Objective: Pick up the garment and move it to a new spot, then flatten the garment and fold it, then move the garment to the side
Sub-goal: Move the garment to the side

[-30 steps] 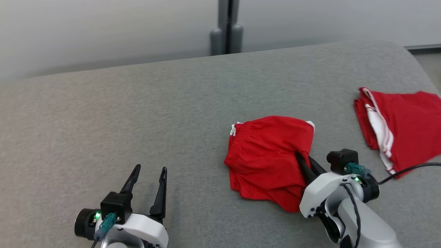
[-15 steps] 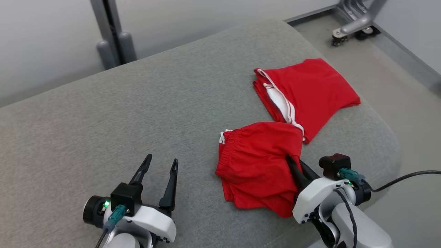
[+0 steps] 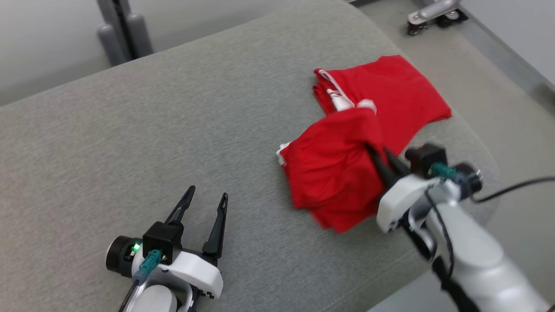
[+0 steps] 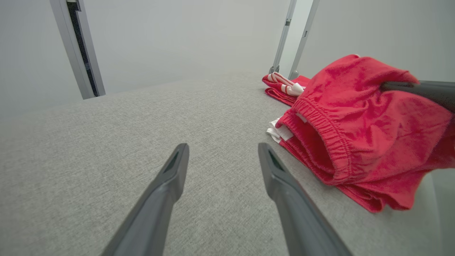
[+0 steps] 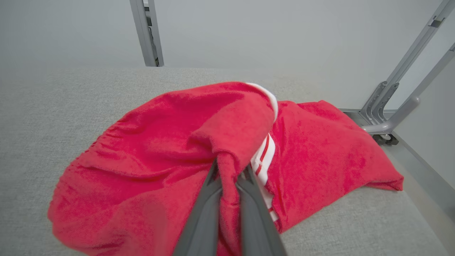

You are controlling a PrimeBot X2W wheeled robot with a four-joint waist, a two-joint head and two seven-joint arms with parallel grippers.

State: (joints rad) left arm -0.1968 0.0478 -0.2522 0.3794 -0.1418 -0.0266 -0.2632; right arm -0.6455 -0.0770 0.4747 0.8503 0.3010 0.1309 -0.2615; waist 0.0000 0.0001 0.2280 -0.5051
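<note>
The garment (image 3: 334, 173), red shorts with an elastic waistband, lies bunched on the grey cushion (image 3: 173, 130) right of centre. My right gripper (image 3: 373, 151) is shut on a fold of its right side and holds that part raised, while the lower left part rests on the cushion. In the right wrist view the red cloth (image 5: 170, 142) is pinched between the fingers of the right gripper (image 5: 231, 167). My left gripper (image 3: 207, 194) stands open and holds nothing at the lower left, well apart from the garment (image 4: 355, 117). The left wrist view shows the left gripper (image 4: 222, 147) low over bare cushion.
A second red garment with white stripes (image 3: 399, 86) lies folded just behind the held one, near the cushion's rounded right edge. Beyond that edge is floor (image 3: 498, 86) and a metal frame on castors (image 3: 433, 13). A grey post (image 3: 117, 30) stands behind the cushion.
The head camera has swung to the right. My right gripper has lifted the pinched part of the garment and carried it toward the striped garment. The left gripper has moved too and stays open.
</note>
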